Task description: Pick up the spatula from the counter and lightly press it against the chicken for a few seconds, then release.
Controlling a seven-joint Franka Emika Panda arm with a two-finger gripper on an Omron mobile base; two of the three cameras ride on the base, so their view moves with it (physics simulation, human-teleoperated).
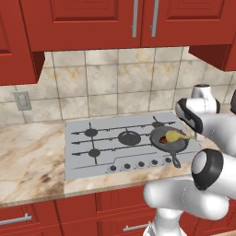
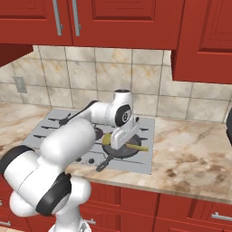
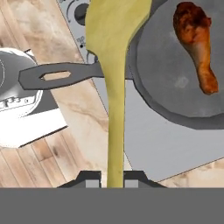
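Jaws clamped on spatula | blade over pan rim | chicken in pan, untouched

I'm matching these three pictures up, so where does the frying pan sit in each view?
Left base view: pan at right centre, on the cooktop's right side, handle towards the camera.
Right base view: pan near centre, handle pointing lower left.
Hand view: pan upper right, handle running left behind the spatula.
Shared landmark: the grey cooktop beneath it.
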